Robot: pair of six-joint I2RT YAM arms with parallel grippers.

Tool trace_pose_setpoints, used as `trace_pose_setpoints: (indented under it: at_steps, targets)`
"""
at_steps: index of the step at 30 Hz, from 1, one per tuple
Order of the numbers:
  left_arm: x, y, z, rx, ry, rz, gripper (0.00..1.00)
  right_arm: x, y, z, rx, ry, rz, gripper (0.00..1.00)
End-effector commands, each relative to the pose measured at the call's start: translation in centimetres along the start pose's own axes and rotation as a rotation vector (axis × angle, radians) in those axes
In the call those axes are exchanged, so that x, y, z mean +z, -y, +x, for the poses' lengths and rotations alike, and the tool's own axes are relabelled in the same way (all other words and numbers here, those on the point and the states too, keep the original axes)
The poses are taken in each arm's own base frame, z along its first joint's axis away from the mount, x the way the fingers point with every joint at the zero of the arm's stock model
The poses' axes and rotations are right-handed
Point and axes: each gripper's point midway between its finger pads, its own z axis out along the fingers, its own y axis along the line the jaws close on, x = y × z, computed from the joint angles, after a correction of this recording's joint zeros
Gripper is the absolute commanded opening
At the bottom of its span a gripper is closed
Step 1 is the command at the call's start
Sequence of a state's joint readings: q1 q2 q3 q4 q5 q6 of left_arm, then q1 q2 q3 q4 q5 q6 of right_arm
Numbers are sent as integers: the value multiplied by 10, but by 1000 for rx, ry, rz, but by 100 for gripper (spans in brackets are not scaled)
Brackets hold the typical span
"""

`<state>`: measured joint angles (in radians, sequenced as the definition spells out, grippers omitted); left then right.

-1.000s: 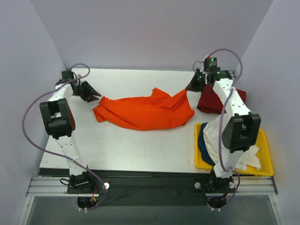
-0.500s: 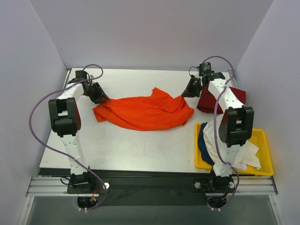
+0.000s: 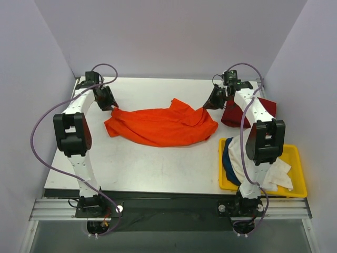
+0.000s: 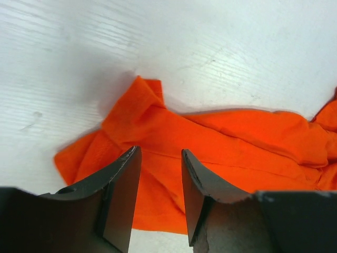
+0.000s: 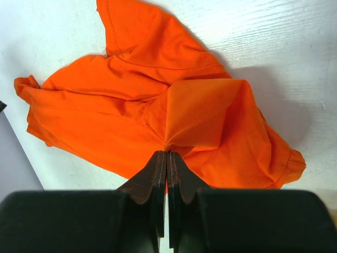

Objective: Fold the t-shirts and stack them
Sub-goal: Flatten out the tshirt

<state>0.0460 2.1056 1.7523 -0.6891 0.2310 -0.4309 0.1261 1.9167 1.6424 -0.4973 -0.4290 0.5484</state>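
The orange t-shirt [image 3: 163,126] is plain bright orange, with no print. The dark red t-shirt [image 3: 230,118] is plain too. The bin [image 3: 294,154] is yellow; the cloth in it is a white t-shirt [image 3: 276,176] and a navy blue t-shirt [image 3: 227,158]. The tabletop [image 3: 158,168] is white with faint grey streaks. The left pincer [image 4: 159,153] and right pincer [image 5: 167,155] are black. The left arm [image 3: 84,168] and right arm [image 3: 256,113] are white with black joints.

Crumpled orange t-shirt [image 3: 163,126] between left pincer [image 3: 110,105] and right pincer [image 3: 207,105], dark red t-shirt [image 3: 230,118] alongside
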Motion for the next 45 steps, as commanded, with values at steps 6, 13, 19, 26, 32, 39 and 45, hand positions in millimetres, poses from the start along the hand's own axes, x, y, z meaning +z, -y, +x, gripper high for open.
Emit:
trace_pose_setpoints:
  at_steps: [6, 13, 19, 26, 32, 39, 45]
  targets:
    - [-15, -35, -14, -2, 57, -50, 47, -4, -4, 8, 3, -28, -26, 0]
    - [12, -35, -6, -21, 12, -26, 48, -5, -5, 3, 12, -23, -35, 0]
    - [23, -34, -7, -24, 12, -7, 48, -3, -1, 6, 17, -34, -31, 0]
    - [33, -30, -9, -23, 18, 18, 44, -4, -3, 4, 15, -33, -39, 0]
    - [32, -19, -11, -34, 24, 59, 16, -8, 1, 7, 19, -32, -36, 0]
    - [-1, 11, -47, -29, 120, 132, 0, -24, -10, -4, 30, 11, -61, 0]
    - [-45, 59, -105, -92, 255, 276, 0, -63, -50, -57, 25, 151, -160, 0]
